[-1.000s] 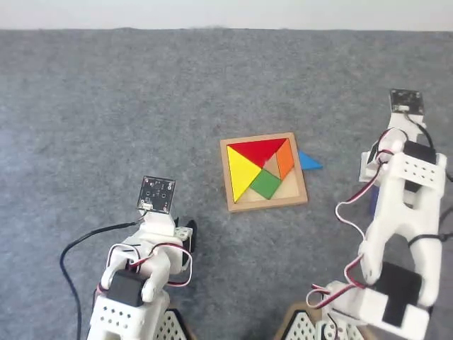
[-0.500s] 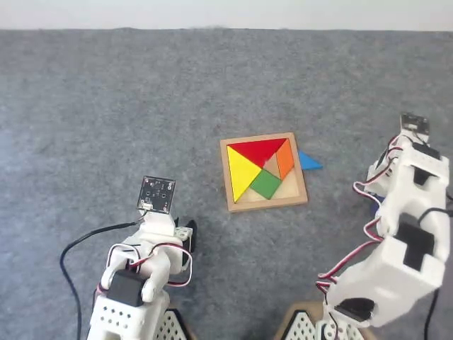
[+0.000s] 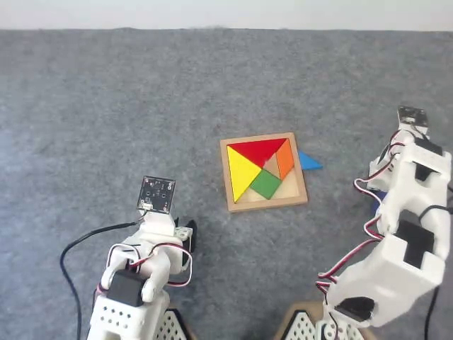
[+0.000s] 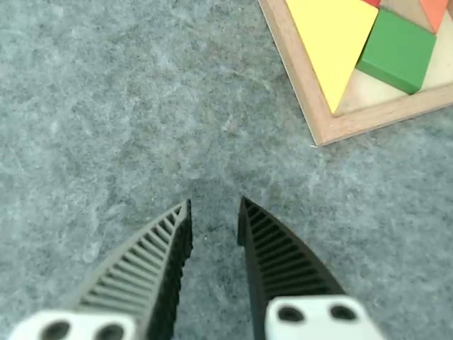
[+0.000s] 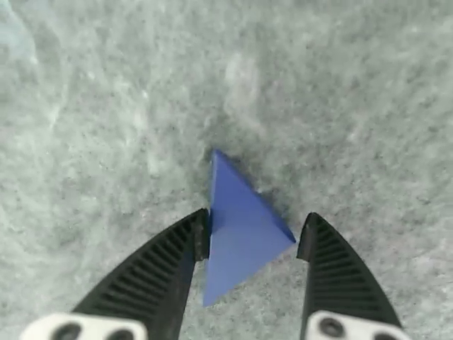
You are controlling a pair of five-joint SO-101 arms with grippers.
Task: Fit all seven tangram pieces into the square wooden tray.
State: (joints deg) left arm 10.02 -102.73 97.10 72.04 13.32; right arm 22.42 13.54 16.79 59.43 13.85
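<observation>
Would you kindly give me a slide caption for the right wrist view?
Right gripper open, one finger on either side of a blue triangle piece lying on the grey mat.

The left gripper [image 4: 214,212] is pointed down, jaws parted narrowly. The right gripper [image 5: 255,221] is angled downward, jaws spread wide. The right arm [image 3: 403,212] is stretched forward, apparently bent mid-length.

The left pincer [image 4: 214,205], its black ribbed fingers a little apart, hangs over the grey felt worktop [image 4: 106,106], near one corner of the square wooden tray [image 4: 301,85]. Inside that corner lie a yellow wooden triangle [image 4: 333,39] and, touching it, a green wooden square [image 4: 396,49].
</observation>
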